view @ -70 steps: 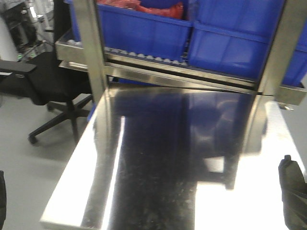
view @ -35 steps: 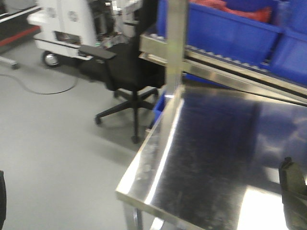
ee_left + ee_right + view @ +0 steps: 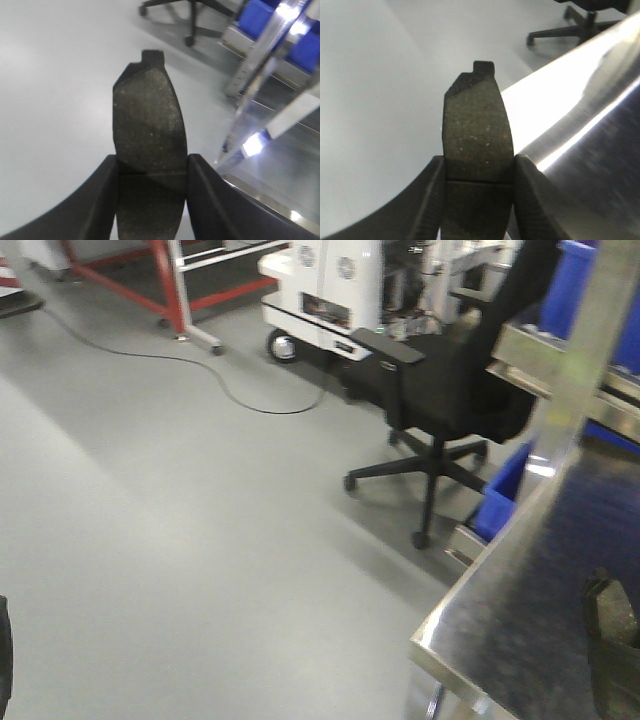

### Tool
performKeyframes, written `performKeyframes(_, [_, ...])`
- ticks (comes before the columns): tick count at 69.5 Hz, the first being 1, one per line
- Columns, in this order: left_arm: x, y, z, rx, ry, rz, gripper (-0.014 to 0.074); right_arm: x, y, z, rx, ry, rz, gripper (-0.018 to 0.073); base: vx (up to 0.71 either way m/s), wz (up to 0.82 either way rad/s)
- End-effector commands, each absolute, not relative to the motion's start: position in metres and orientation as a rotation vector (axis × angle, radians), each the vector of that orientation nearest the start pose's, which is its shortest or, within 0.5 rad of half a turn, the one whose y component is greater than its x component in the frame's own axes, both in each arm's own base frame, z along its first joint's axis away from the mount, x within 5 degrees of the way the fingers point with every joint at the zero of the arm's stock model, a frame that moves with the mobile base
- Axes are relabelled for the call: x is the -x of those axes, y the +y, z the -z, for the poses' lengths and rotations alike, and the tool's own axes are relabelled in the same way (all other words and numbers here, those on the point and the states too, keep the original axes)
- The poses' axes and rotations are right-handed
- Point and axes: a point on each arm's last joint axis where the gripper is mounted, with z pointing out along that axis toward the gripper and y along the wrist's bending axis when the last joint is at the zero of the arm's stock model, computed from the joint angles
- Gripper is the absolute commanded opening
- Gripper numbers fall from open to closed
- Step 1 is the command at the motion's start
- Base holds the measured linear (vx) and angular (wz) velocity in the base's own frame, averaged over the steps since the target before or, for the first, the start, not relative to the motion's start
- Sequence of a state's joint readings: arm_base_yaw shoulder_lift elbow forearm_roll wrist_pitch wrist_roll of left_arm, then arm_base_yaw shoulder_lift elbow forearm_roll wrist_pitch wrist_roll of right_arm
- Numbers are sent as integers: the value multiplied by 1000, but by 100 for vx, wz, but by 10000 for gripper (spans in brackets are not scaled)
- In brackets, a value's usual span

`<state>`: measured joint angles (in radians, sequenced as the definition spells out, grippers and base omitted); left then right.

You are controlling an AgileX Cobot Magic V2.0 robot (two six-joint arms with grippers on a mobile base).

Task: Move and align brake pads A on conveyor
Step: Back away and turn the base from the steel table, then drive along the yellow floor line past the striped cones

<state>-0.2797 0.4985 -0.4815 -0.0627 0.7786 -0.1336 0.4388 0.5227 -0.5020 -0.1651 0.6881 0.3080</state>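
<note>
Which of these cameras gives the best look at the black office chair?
The exterior front-facing view. It shows the black office chair almost whole: armrest, seat, stem and wheeled legs. The left wrist view catches only its stem and legs at the top edge. The right wrist view catches only some legs, top right.

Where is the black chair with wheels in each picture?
Front view: chair upper right, beside the steel table.
Left wrist: only its legs, top edge, near the middle.
Right wrist: only its legs, top right corner.
Shared landmark: the table's shiny edge, on the right in every view.
</note>
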Motion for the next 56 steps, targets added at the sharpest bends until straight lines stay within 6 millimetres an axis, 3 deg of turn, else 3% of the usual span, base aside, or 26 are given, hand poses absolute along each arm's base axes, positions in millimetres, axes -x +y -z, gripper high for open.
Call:
performKeyframes(1, [-88,-30,-287,-134,2191,318,174,-96,34,-299,238,2070,-245,177,4,61])
performKeyframes(56, [-88,-30,-287,-134,2191,318,174,-96,34,-299,238,2070,-245,177,7,54])
